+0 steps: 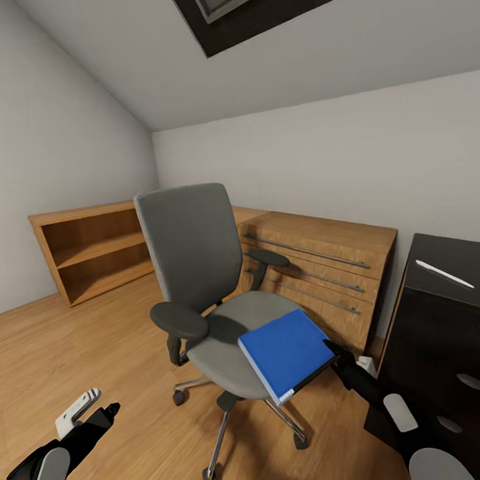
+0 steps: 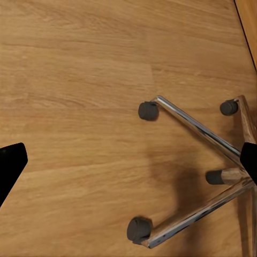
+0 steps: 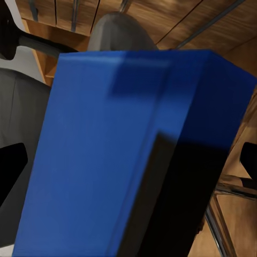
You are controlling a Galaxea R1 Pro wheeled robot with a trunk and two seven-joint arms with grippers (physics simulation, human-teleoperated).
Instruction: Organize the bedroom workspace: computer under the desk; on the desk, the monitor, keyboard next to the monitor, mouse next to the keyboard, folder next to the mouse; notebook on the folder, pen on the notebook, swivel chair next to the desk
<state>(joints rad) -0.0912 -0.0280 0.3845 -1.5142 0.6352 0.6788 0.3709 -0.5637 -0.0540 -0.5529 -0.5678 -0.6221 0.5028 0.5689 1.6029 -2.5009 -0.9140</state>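
The swivel chair stands mid-room on the wood floor, its grey seat toward me. The blue folder lies tilted on the seat's front right corner and overhangs the edge. My right gripper is at the folder's right edge; in the right wrist view the folder lies between the fingers of the open gripper. My left gripper hangs open low at the left, over bare floor. The left wrist view looks down past the left gripper at the chair's chrome base and casters.
A low oak shelving unit lines the left wall, and an oak drawer unit stands behind the chair. A black-topped unit at the right edge carries a slim white pen-like item. Open floor lies left of the chair.
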